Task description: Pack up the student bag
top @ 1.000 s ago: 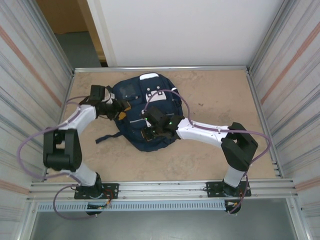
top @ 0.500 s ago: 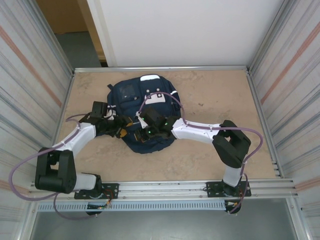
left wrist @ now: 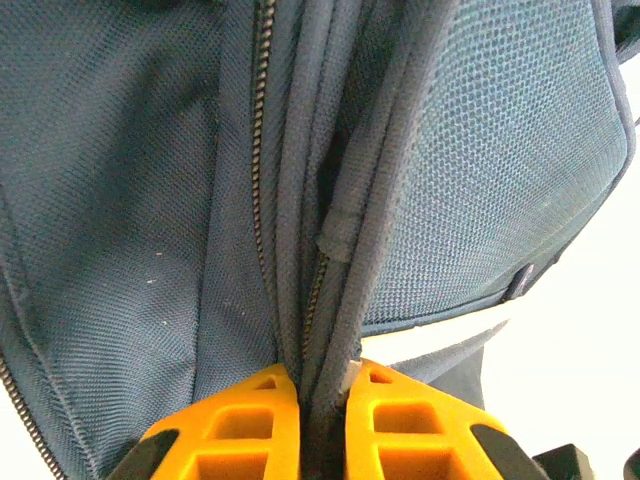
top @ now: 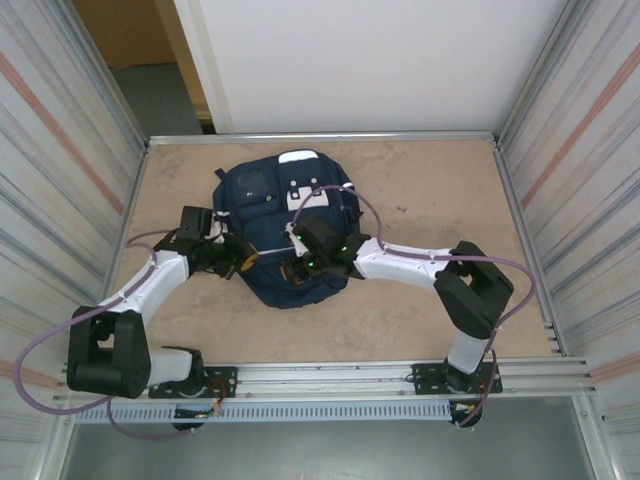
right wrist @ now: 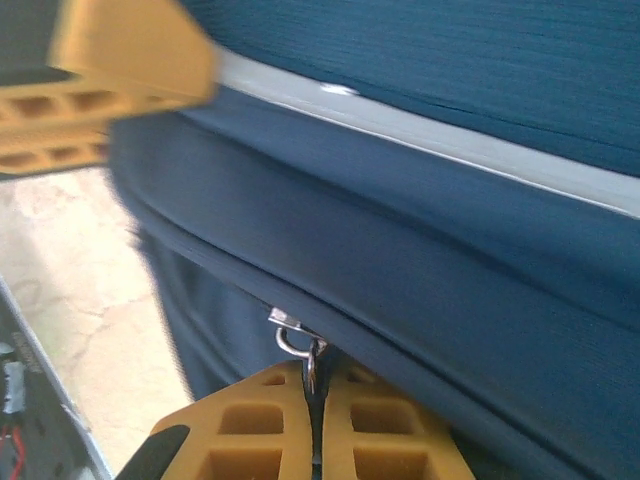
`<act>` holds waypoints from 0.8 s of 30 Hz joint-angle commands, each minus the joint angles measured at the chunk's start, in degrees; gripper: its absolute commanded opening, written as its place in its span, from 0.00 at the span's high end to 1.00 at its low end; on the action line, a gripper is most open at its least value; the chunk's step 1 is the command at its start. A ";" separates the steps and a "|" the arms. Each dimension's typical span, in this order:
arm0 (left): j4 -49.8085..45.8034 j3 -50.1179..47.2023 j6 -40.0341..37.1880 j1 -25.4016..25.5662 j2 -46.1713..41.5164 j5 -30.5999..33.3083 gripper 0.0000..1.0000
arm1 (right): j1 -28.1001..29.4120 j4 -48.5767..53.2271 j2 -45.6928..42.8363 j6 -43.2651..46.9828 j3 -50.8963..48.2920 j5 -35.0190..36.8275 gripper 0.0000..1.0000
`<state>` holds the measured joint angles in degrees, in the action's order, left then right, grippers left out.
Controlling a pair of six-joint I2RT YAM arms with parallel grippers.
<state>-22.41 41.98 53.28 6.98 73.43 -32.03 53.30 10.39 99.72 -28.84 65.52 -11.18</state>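
The student bag [top: 290, 200], navy with white patches, lies flat at the middle of the table. My left gripper [top: 243, 262] is at its near-left edge. In the left wrist view the orange jaws [left wrist: 322, 375] are shut on a piped seam of the bag [left wrist: 480, 150] beside a zip. My right gripper [top: 292, 268] sits on the bag's near part. In the right wrist view it [right wrist: 313, 372] is shut on the small metal zip pull [right wrist: 300, 345] under a fold of the bag [right wrist: 420, 260]. The left gripper's fingers [right wrist: 130, 50] show at the top left there.
Ribbed metal walls [top: 60, 200] close both sides, and a metal rail [top: 330, 378] runs along the near edge. A white panel stands behind the table. Bare beige tabletop [top: 450, 200] lies right of the bag.
My left gripper has come nearer along the bag's left edge and closed on the seam. The right gripper has stayed shut on the zip pull and shifted little.
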 commanded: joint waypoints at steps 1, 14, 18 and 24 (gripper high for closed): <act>-3.64 2.02 -4.97 -4.32 0.34 0.93 1.00 | -3.72 8.25 -5.70 3.19 -5.15 7.39 1.00; -17.14 27.69 -20.42 -7.91 20.83 7.69 1.00 | -9.75 6.60 -12.62 9.60 -12.00 4.39 1.00; -17.35 33.51 -20.05 -8.31 23.05 9.77 0.73 | -5.20 5.52 -11.94 10.12 -8.63 2.65 1.00; -18.19 27.29 -15.79 -8.04 14.58 8.00 0.58 | -0.41 0.34 -6.79 7.28 -3.75 1.34 1.00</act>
<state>-38.57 72.47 35.53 -1.54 93.82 -25.15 51.64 12.27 90.70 -20.53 57.89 -7.51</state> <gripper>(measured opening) 0.409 0.053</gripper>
